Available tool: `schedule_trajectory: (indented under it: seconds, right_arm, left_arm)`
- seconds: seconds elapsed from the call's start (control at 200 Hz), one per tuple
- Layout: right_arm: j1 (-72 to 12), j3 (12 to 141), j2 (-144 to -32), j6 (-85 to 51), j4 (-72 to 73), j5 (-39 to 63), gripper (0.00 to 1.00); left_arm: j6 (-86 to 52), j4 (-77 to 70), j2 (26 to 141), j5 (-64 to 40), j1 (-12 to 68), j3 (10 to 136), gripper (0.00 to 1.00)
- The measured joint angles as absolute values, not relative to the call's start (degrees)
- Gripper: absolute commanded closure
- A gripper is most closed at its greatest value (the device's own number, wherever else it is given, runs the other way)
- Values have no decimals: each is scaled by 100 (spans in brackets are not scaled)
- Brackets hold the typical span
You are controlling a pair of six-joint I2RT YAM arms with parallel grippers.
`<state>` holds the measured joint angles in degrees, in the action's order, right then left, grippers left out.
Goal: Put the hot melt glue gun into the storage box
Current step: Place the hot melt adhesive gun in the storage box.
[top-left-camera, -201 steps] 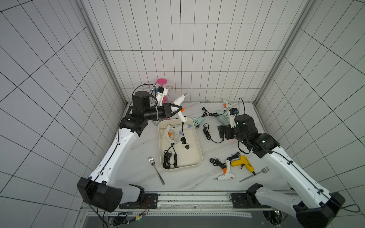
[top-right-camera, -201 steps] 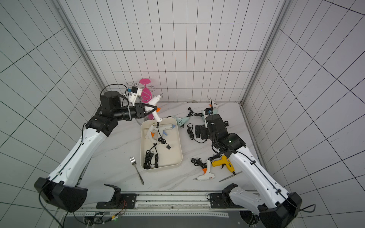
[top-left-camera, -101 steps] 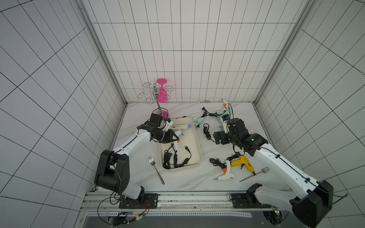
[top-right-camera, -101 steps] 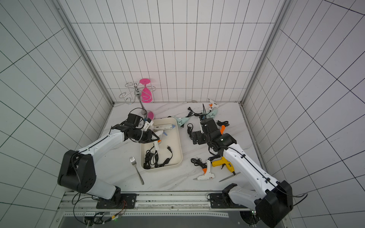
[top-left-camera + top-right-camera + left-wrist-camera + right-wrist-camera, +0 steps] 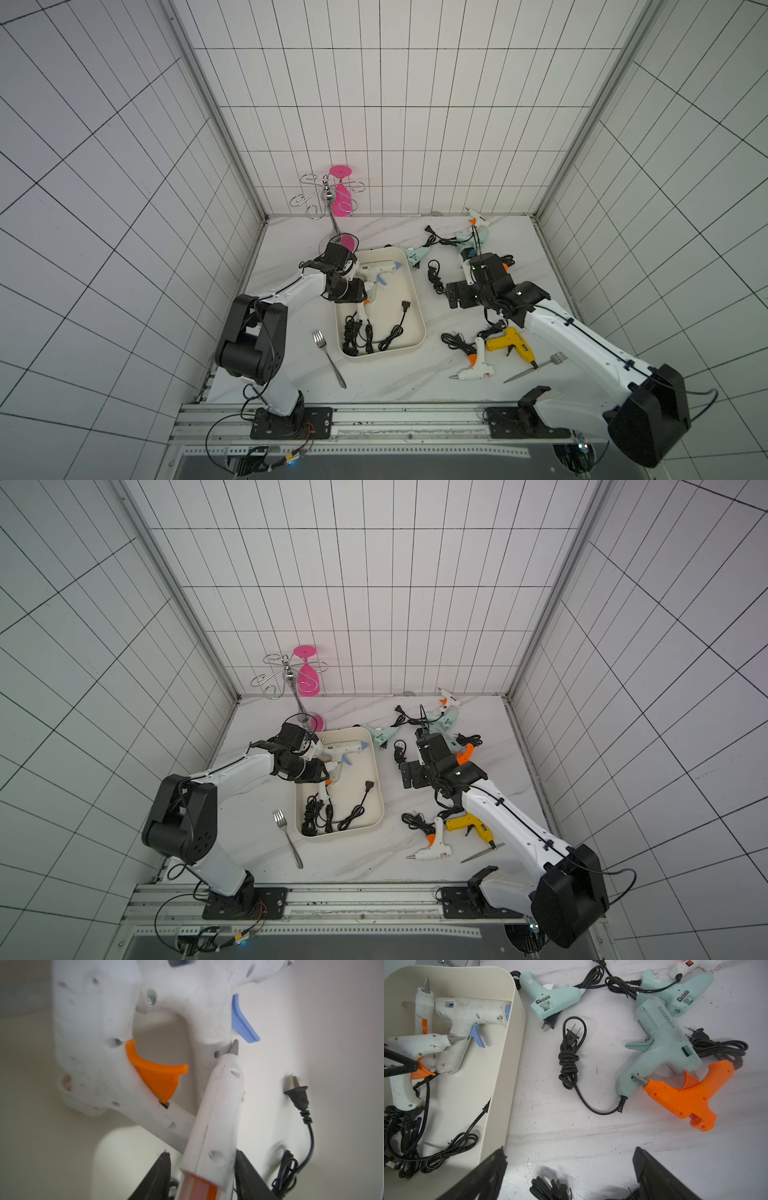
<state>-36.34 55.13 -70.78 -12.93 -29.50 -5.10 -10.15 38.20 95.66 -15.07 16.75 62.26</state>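
White glue gun [image 5: 218, 1115], orange-triggered, lay inside storage box [image 5: 420, 320] | left gripper [image 5: 202, 1153] loose astride its barrel, one jaw clear | right gripper [image 5: 569, 1148] wide, empty | several guns on table [image 5: 374, 386] not yet boxed | top views alone showed yellow gun [image 5: 509, 347]; left wrist alone, the jaw gap

Both top views overhead; left wrist view close above storage box [image 5: 517, 1028], right one above table's loose glue guns.

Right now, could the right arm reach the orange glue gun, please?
Probably yes: the orange glue gun lies uncovered near the right arm's open fingers, only touching a mint gun.
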Motion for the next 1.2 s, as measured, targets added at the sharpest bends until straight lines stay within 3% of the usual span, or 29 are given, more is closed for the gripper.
schedule_trajectory:
  seconds: [0.215, 0.44, 0.814, 1.199]
  right_arm:
    - [-3634, 5513, -7293, -1339, -3041, -644, 2]
    - [-3594, 5529, -7448, -1535, -3452, -919, 2]
    - [-3446, 5671, -7706, -2462, -4753, -1223, 11]
    - [-3470, 5223, -7089, -3334, -5332, -799, 28]
  left_arm:
    - [-1232, 4355, 9360, 174, 2080, 6753, 32]
    - [-1514, 4895, 9019, 1247, 2491, 7474, 35]
    - [-2196, 3717, 8724, -701, 2805, 6259, 42]
    - [-2292, 3100, 8890, -1507, 2283, 5426, 48]
